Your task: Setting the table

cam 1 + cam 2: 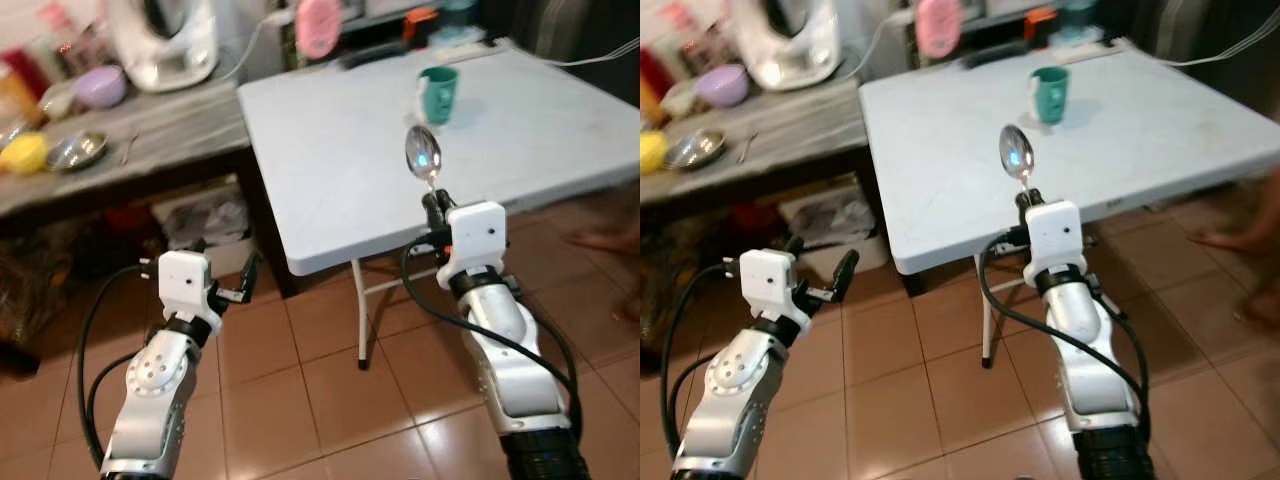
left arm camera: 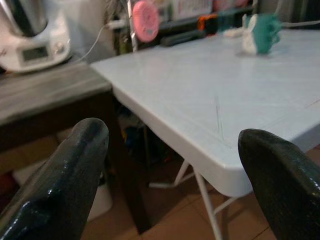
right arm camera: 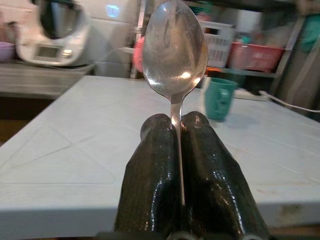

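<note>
Silver arms fill the near foreground, standing over a tiled floor point(image 1: 300, 400). Beyond them, a white folding table point(image 1: 340, 150) spans the centre and right; a dark wooden bench point(image 1: 150, 135) abuts its left edge and carries a white appliance point(image 1: 165, 40), a purple bowl point(image 1: 100, 85), a steel dish point(image 1: 75, 150) and a yellow object point(image 1: 25, 152). On the far part of the table stands a green mug point(image 1: 438, 93). The right gripper point(image 1: 433, 205), at the table's near edge, is clamped on the stem of a spoon point(image 1: 423, 155), held upright with the bowl uppermost; the fingers point(image 3: 155, 170) press together with the handle between them. The left gripper point(image 1: 240, 290) hovers low, near the table's near-left corner, its fingers spread wide and empty. The spoon is probably light, rigid and smooth, so liable to pivot or slip in a narrow pinch; a grip high on the handle, as shown, leaves the bowl free for laying it flat beside the mug.
</note>
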### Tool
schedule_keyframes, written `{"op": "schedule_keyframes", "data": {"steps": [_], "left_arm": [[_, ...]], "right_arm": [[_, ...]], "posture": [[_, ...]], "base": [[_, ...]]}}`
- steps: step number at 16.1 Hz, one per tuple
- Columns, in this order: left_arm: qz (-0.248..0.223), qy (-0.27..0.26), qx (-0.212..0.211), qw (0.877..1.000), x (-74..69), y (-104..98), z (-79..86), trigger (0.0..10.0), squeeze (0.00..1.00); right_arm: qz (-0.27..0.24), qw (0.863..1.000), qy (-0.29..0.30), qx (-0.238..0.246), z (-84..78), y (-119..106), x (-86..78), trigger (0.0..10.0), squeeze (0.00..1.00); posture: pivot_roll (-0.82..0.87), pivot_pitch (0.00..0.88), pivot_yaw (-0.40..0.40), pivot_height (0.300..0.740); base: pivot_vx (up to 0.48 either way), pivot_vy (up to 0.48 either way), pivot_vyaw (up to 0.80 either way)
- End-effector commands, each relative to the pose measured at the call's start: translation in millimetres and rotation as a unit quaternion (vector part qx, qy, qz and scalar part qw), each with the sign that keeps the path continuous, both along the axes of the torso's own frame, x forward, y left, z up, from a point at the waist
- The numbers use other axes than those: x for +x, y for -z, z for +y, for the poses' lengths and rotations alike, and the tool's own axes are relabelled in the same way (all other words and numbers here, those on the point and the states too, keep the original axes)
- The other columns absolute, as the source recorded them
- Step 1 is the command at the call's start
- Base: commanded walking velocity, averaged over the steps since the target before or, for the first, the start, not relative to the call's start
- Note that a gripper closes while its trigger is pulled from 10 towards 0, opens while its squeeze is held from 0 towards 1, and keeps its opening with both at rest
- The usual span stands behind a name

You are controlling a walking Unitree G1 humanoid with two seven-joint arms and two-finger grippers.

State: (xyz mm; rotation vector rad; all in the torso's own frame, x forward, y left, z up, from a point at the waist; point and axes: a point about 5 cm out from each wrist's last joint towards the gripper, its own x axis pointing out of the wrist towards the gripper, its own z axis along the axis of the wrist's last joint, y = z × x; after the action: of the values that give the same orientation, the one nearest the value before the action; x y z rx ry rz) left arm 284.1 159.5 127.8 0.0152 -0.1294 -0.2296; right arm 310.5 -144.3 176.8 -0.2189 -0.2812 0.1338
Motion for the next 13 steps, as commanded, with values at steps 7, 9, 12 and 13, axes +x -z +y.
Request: {"op": "schedule_keyframes", "data": {"steps": [7,9,12,13], "left_arm": [[0.0,-0.027,0.011,1.0,2.3,0.6,9.7,10.0,0.0],[0.0,-0.028,0.012,1.0,2.5,0.9,9.6,10.0,0.0],[0.002,-0.029,0.012,0.999,3.5,1.4,8.6,10.0,0.0],[0.002,-0.03,0.013,0.999,3.9,1.8,8.1,10.0,0.0]], "right_arm": [[-0.014,1.0,-0.019,0.002,11.9,-5.4,-0.9,10.0,0.0],[-0.015,1.0,-0.018,-0.001,11.7,-5.5,-0.9,10.0,0.0],[-0.018,1.0,-0.015,-0.005,10.6,-7.1,-0.1,10.0,0.0],[-0.018,1.0,-0.015,-0.006,10.3,-7.1,-0.2,10.0,0.0]], "posture": [[-0.15,0.081,0.134,0.74],[-0.15,0.081,0.131,0.74],[-0.15,0.081,0.131,0.74],[-0.16,0.081,0.131,0.74]], "base": [[0.0,0.48,0.0],[0.0,0.48,0.0],[0.0,0.48,0.0],[0.0,0.48,0.0]]}}
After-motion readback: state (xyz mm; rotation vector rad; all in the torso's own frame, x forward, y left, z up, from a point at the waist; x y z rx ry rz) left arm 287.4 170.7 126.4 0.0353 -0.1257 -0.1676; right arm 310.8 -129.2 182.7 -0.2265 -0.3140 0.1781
